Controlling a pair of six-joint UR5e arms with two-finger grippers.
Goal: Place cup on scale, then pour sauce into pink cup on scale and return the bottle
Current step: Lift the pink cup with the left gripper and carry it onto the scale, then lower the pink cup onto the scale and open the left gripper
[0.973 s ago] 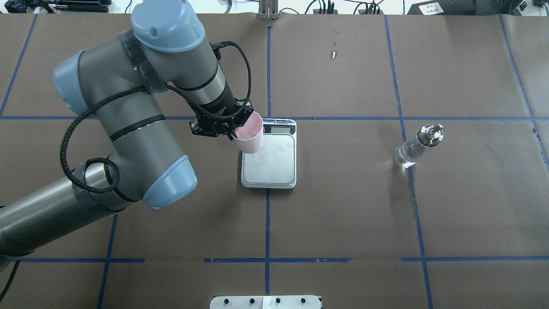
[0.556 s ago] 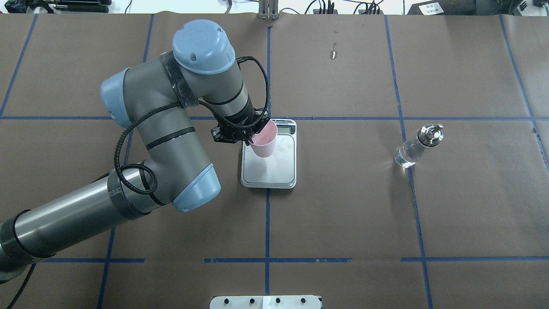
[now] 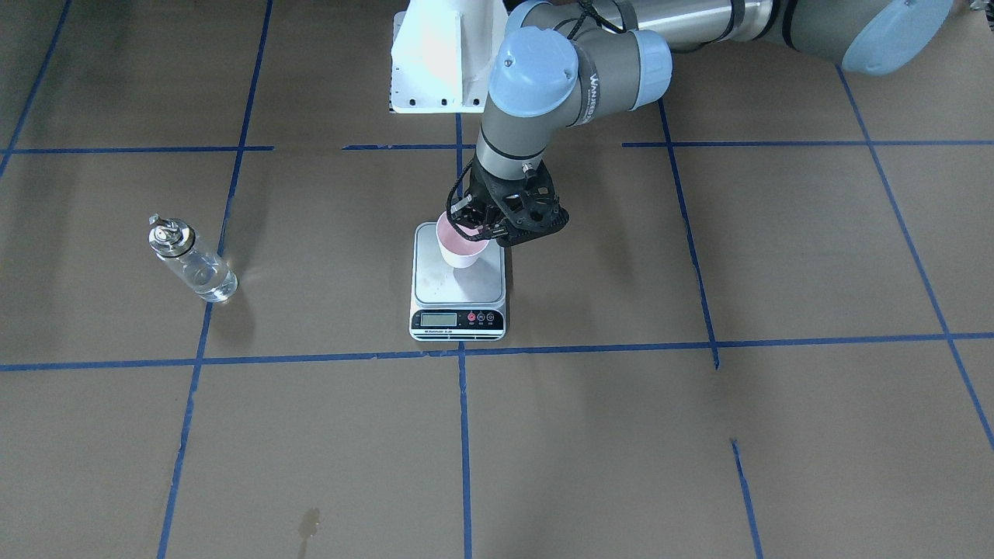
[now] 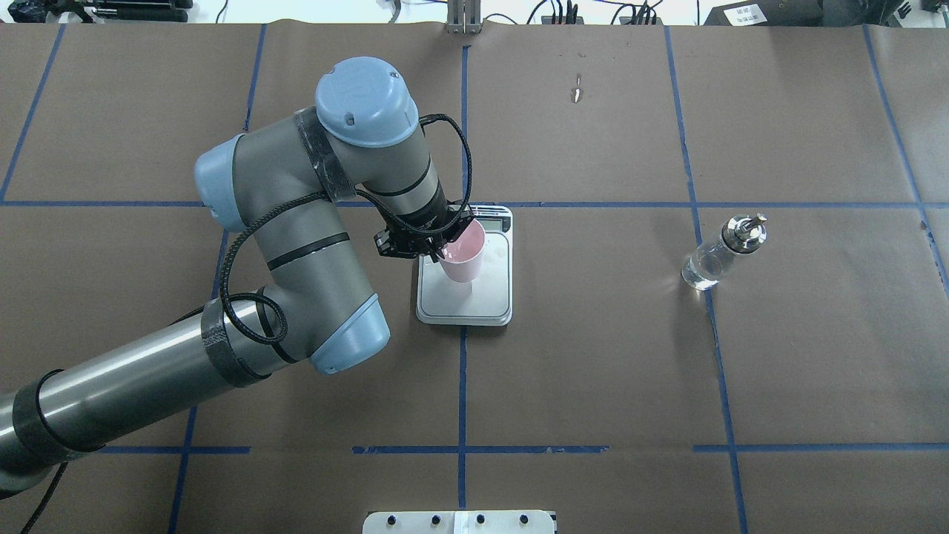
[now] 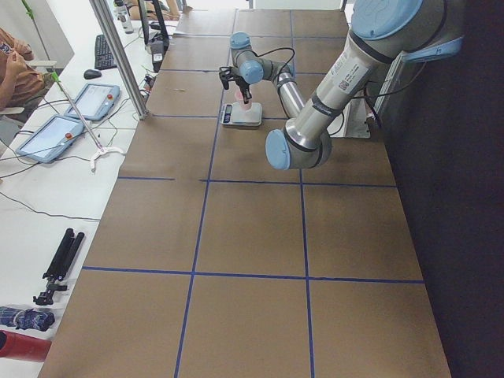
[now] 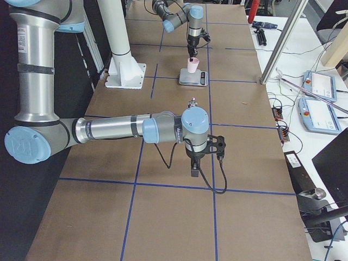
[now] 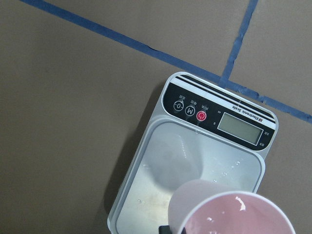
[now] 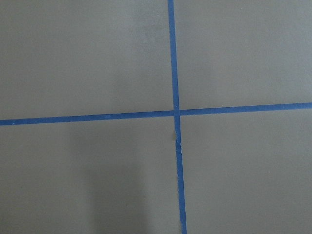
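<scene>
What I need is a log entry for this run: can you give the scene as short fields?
cup: pink, gripped at the rim by the left tool, over the scale's platform
scale: central, display on the far side from the robot
bottle: upright on the robot's right, untouched, clear liquid inside
right tool: over bare table, apart from the bottle; open or shut unclear
</scene>
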